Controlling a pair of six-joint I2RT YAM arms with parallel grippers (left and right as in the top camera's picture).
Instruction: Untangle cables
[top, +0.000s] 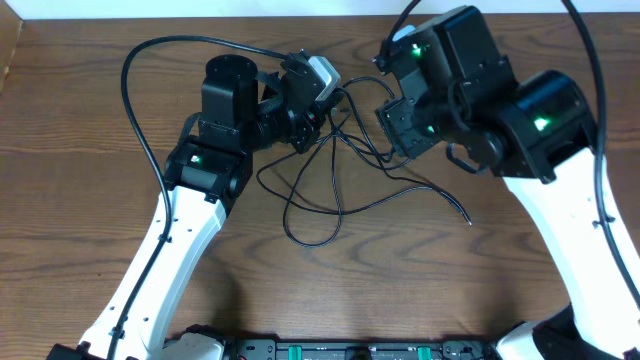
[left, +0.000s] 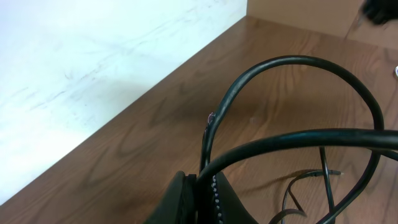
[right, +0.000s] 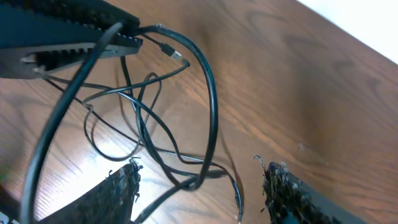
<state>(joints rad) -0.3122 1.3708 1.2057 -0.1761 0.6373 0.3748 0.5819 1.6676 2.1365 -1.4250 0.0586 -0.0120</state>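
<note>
Several thin black cables (top: 330, 190) lie in a loose tangle on the wooden table between the two arms. My left gripper (top: 308, 118) is at the tangle's upper left, and its jaws (left: 204, 179) are shut on a black cable (left: 292, 62) that loops up and away from them. In the right wrist view that same gripper (right: 68, 37) shows at the top left with cable running from it. My right gripper (right: 198, 167) hangs open over the tangle's upper right (top: 388, 122), with cable strands (right: 199, 180) lying on the table between its fingers. A metal-tipped plug (right: 176, 55) shows near the left gripper.
One loose cable end (top: 468, 220) trails off to the right on the table. A thick black arm lead (top: 135, 90) arcs over the table's left side. The left wrist view shows a white surface (left: 74, 81) beyond the table's edge.
</note>
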